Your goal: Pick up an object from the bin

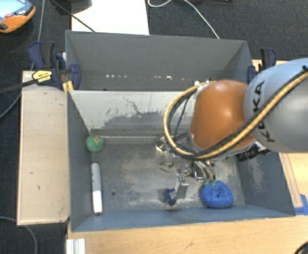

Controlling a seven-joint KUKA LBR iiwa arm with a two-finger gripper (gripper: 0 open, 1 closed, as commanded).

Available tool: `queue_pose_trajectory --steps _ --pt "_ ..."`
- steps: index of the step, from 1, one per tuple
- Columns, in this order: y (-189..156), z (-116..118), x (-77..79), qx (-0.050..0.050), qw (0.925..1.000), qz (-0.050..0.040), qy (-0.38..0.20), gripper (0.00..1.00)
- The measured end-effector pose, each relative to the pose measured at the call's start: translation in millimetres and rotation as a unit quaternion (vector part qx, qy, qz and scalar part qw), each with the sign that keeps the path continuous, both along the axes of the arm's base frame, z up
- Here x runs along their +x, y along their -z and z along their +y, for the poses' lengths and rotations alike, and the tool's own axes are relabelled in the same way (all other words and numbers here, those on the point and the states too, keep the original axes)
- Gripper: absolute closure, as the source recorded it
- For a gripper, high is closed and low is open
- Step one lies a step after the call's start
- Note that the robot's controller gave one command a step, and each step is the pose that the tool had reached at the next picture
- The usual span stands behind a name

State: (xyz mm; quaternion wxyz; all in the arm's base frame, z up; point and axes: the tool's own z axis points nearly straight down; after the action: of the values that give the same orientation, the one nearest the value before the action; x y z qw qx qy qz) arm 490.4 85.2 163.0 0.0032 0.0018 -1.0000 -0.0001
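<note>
My gripper point(178, 188) reaches down near the bin's front wall, right of the middle. Just below its tip, on the bin floor, lies a small dark blue thing point(169, 197); whether it is touched or gripped I cannot tell. A rough, bright blue lump point(217, 194) with a bit of green at its top sits directly to the right of the gripper, apart from it.
A white marker pen point(96, 188) lies lengthwise along the left wall near the front. A small green ball point(94, 143) rests in the far left corner of the floor. The arm's orange cover and looped cables hang over the right half of the bin.
</note>
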Motion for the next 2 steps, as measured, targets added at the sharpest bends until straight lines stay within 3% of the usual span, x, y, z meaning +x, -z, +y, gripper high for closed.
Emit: queue_pose_trajectory --steps 1,2 --pt "28.4 11.2 -10.8 0.000 0.9985 0.0016 0.055 0.00" --pt "36.1 30.3 -3.4 0.001 0.9990 -0.0005 -0.045 0.00"
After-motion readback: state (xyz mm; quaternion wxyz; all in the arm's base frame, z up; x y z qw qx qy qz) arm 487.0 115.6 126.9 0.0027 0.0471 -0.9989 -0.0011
